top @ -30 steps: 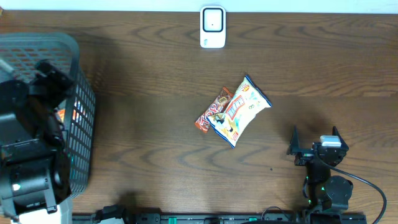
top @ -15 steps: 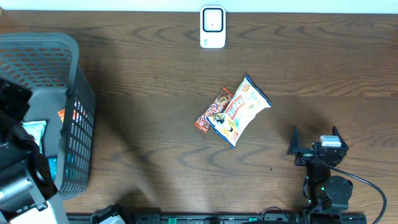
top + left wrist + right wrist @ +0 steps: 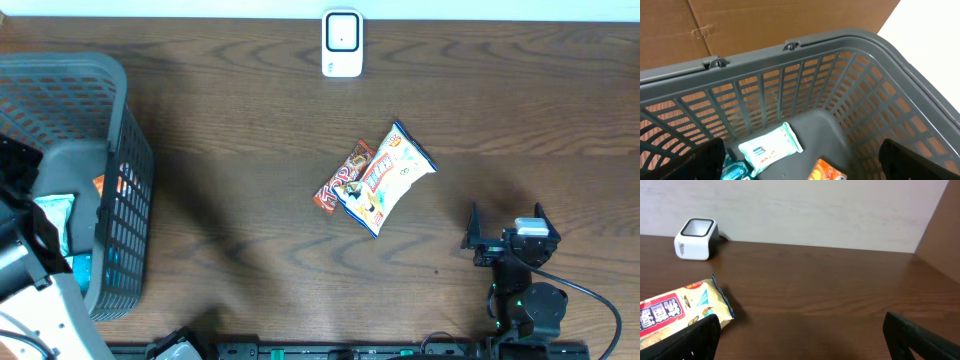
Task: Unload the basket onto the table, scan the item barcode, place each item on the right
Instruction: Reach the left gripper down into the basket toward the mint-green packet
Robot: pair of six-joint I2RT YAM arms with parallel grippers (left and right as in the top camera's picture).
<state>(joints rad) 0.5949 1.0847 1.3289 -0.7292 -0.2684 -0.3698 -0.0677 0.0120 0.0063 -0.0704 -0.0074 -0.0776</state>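
On the counter (image 3: 250, 150), the snack bag (image 3: 385, 178) looks light, crinkly and slippery, so pinch a sealed end; left fingers (image 3: 695, 162) and right fingers (image 3: 697, 340) spread apart, empty.

My left gripper (image 3: 800, 144) hangs over the grey basket (image 3: 850, 75): walls all around, a wipes pack (image 3: 771, 149) below. Ahead of my right gripper (image 3: 801, 316) the table (image 3: 830, 295) is open; only the snack bag (image 3: 680, 312) and a white device are at the left.

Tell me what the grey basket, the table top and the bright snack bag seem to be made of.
Basket: moulded plastic, matte grey; its thin slotted walls and smooth rim suggest it.
Table: dark wood grain with a low sheen; solid wood, veneer or printed laminate cannot be told apart.
Snack bag: thin printed plastic film, probably; crimped blue edges, puffed shape.
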